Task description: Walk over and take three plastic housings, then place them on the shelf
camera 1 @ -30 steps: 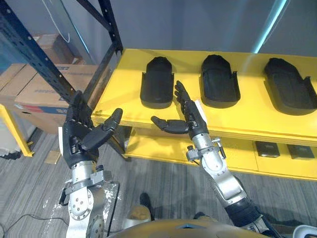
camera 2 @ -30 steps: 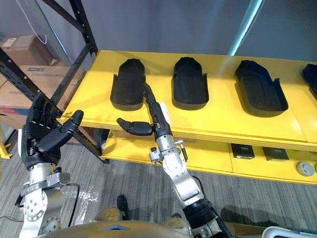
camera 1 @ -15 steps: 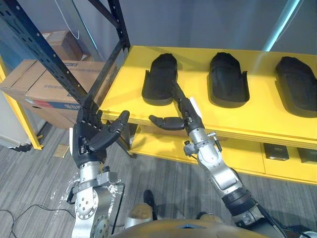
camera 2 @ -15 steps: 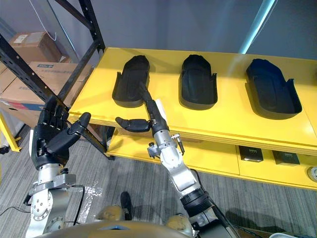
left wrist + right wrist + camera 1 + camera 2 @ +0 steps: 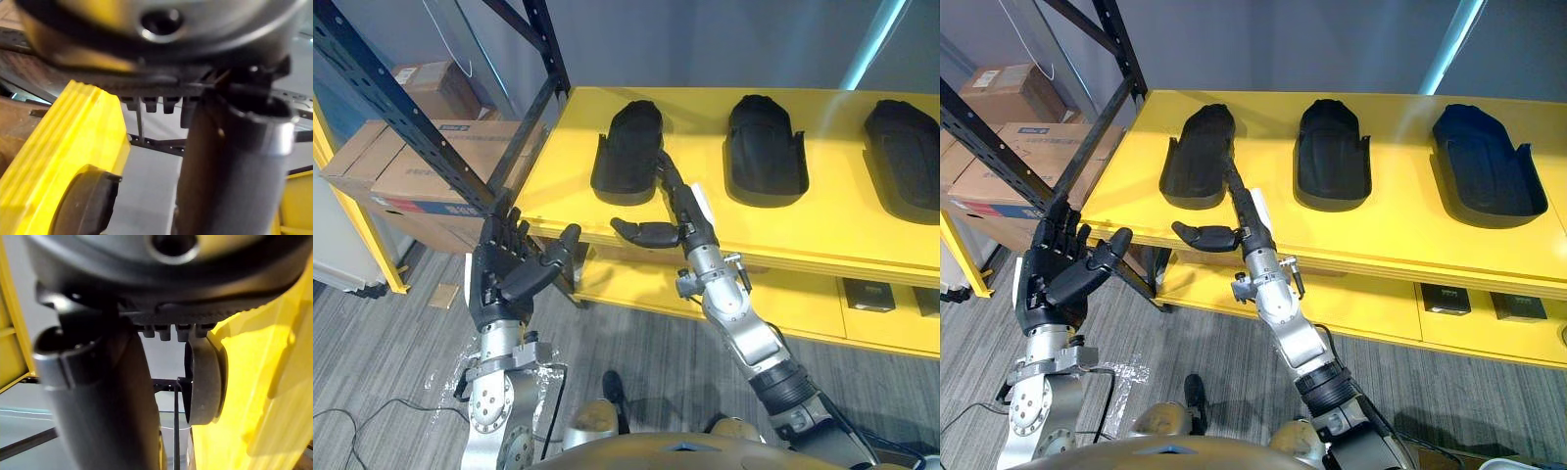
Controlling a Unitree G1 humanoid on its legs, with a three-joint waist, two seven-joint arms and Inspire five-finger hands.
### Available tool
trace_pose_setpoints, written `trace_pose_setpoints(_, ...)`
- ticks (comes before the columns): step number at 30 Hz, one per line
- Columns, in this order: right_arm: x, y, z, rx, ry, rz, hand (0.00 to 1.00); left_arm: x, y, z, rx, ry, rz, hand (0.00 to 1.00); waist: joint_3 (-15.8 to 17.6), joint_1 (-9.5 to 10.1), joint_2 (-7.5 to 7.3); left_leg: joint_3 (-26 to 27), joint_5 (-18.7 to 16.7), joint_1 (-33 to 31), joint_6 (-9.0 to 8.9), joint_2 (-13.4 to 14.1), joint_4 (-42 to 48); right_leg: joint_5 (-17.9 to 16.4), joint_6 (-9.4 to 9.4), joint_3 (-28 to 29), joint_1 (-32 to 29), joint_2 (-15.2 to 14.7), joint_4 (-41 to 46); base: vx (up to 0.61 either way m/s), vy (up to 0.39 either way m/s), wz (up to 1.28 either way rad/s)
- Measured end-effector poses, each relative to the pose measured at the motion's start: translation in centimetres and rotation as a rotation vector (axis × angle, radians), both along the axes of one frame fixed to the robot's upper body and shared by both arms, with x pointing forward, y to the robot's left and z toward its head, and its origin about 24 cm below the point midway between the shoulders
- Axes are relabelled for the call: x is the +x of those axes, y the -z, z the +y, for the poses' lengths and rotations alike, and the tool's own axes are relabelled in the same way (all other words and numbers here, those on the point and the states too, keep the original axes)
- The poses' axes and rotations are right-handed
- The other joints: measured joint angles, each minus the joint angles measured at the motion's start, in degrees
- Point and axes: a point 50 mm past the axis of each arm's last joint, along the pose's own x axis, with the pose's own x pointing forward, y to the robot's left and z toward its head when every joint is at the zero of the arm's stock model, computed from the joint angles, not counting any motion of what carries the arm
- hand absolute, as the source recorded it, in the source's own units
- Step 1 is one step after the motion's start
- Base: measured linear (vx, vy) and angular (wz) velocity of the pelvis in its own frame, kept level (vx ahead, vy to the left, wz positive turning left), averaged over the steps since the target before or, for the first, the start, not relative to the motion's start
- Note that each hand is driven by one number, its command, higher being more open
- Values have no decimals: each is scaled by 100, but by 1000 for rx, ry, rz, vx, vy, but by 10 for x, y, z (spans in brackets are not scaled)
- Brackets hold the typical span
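Right eye view shows third housing (image 5: 1485,166) whole.

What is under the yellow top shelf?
A lower yellow shelf with two small dark boxes at the robot's right. The top board covers its back part.

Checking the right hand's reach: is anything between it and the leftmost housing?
Nothing visible. The open right hand has its fingers along the leftmost housing's right edge on the yellow top; whether they touch is unclear. The left hand is open off the top's left corner.
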Motion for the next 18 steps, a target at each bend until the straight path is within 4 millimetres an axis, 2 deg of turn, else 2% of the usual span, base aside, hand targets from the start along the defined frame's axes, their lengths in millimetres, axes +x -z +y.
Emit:
trace_pose_setpoints(1, -2, -7, -2, 18, 7, -29, 100, 0, 2, -4, -3, 23, 4, 100, 0, 2, 0, 3, -1, 0, 0, 1, -1, 8, 9, 13, -1, 35, -10, 0, 0, 0)
trace_pose_setpoints(3, -14, -33, -10, 86, 15, -157, 100, 1, 6, -13, -10, 87, 14, 100, -1, -6, -3, 54, -12, 18, -4, 9, -3, 42, 42, 76, -2, 64, -58, 3, -11, -6)
trace_pose_setpoints(4, -14, -33, -10, 87, 16, -158, 100, 1, 6, -14, -10, 87, 14, 100, -1, -6, -3, 55, -13, 19, -5, 9, -3, 43, 42, 77, -2, 66, -59, 10, 3, -27)
trace_pose_setpoints(5, -24, -53, -18, 130, 26, -272, 100, 2, 10, -19, -8, 126, 28, 100, -3, -24, -6, 158, -48, 101, -19, 36, -11, 113, 35, 196, 24, 124, -159, 12, 3, -30)
trace_pose_setpoints(8, -41, -72, -43, 189, 93, -401, 100, 4, 17, -27, -7, 183, 60, 100, -36, -157, -43, 328, -136, 211, -25, 46, 6, 218, 56, 338, 99, 178, -337, 16, 18, -31)
trace_pose_setpoints(10, -48, -73, -60, 211, 142, -420, 100, 6, 21, -30, -4, 208, 87, 100, -51, -226, -66, 440, -216, 206, -19, 59, 96, 314, 62, 442, 100, 208, -451, 15, 38, -30)
trace_pose_setpoints(12, -53, -64, -76, 191, 209, -388, 100, 11, 25, -34, 12, 243, 107, 100, -53, -341, -76, 567, -273, 198, -15, 72, 141, 434, 59, 543, 97, 253, -601, 14, 37, -32)
trace_pose_setpoints(14, -57, -54, -87, 203, 248, -335, 100, 15, 25, -37, 12, 255, 109, 100, -50, -368, -86, 696, -326, 184, -11, 92, 193, 514, 57, 658, 86, 281, -674, 28, 31, -31)
trace_pose_setpoints(18, -67, -32, -96, 198, 284, -219, 100, 22, 20, -39, -5, 252, 97, 100, -19, -508, -137, 792, -343, 192, -21, 118, 205, 564, 40, 781, 46, 325, -725, 2, 7, -14)
